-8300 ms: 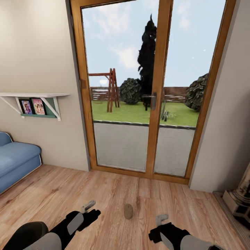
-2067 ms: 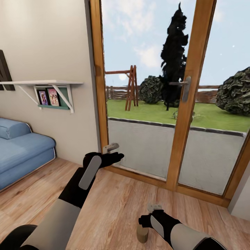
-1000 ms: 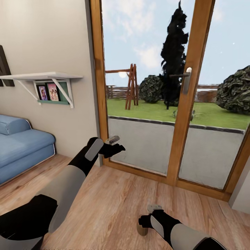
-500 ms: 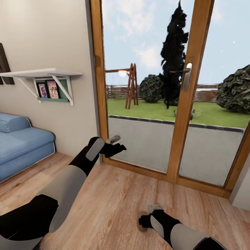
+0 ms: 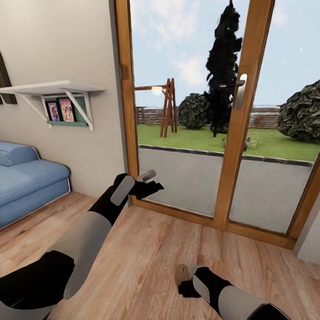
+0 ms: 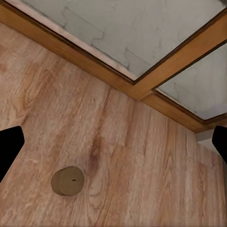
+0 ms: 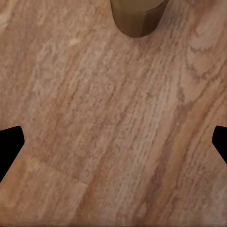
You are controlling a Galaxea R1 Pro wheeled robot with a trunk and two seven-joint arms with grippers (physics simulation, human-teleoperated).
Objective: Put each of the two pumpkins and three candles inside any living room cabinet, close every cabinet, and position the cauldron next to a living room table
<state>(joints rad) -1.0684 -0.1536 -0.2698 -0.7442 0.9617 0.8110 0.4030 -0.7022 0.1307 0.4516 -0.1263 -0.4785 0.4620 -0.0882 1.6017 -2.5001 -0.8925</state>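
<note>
One candle (image 5: 182, 274) stands on the wooden floor (image 5: 146, 249) in front of us, a short tan stub just beside our right gripper (image 5: 189, 284), near the glazed patio door (image 5: 222, 146). From the left wrist view we look down on its round flat top (image 6: 67, 181); from the right wrist view its lower body (image 7: 137, 16) sits ahead of the fingers with bare floor (image 7: 113, 123) between, so we are not touching it.

Both sets of fingers are spread wide: in each wrist view the dark tips (image 6: 9, 151) (image 7: 9, 146) sit at opposite edges with nothing between them. Our left gripper (image 5: 149, 184) hangs raised and idle toward the door frame, holding nothing.

We judge the candle to be light, stiff and smooth-sided, probably waxy, so it could slip or tip if nudged off-centre. Because it is squat, we would take it across the middle of its round body, one finger on each side, with the pads low enough to grip the straight wall and not the top rim. A firm but modest squeeze should do; too little and it may slide out on the way to the cabinet. The right gripper needs to come forward and centre on it first.
</note>
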